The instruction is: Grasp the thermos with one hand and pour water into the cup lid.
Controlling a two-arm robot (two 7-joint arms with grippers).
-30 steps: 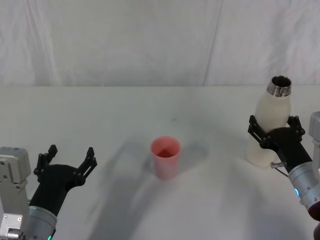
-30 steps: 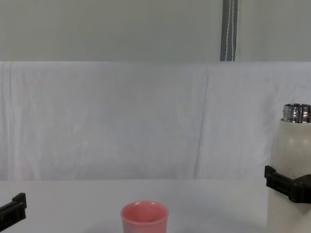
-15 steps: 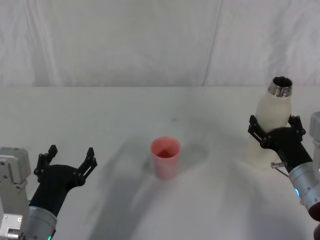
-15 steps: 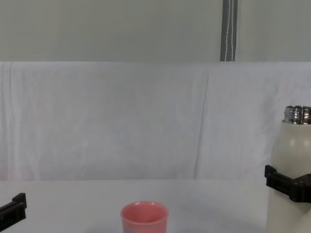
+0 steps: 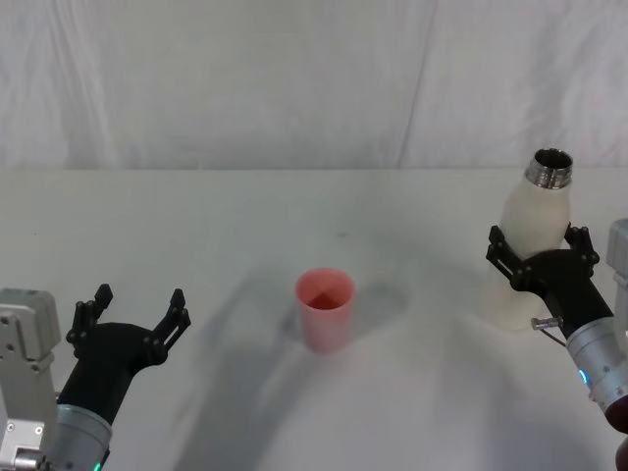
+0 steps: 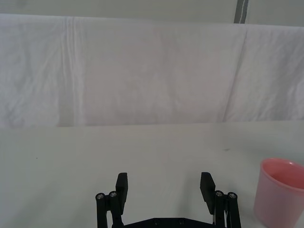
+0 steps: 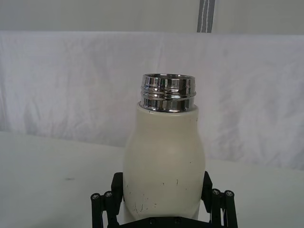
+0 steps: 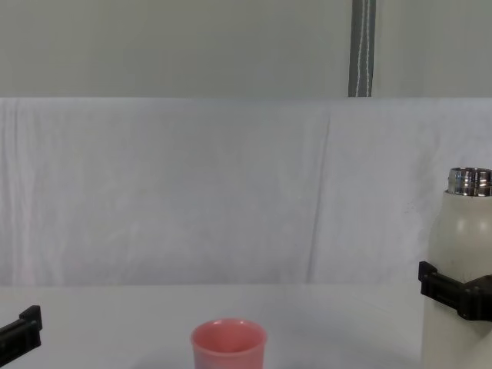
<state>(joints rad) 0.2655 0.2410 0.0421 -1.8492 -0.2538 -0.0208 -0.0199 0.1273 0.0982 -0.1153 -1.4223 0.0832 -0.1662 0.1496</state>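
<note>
The thermos (image 5: 535, 226) is a tall cream-white bottle with an open steel neck, at the right side of the white table. My right gripper (image 5: 538, 247) is open around its lower body, one black finger on each side. In the right wrist view the thermos (image 7: 164, 156) sits upright between the fingers of that gripper (image 7: 161, 185). The cup lid (image 5: 325, 306), a small pink cup, stands upright at the table's middle, well to the left of the thermos (image 8: 461, 246). My left gripper (image 5: 137, 306) hovers open at the near left, empty, with the cup lid (image 6: 280, 192) off to its side.
A white cloth hangs as a backdrop (image 5: 294, 78) behind the table. A grey vertical post (image 8: 361, 46) stands behind the backdrop. Bare tabletop lies between the cup lid (image 8: 228, 344) and both grippers.
The thermos has stayed upright in place, and my right gripper has opened slightly around it. The cup lid and the left gripper have stayed put.
</note>
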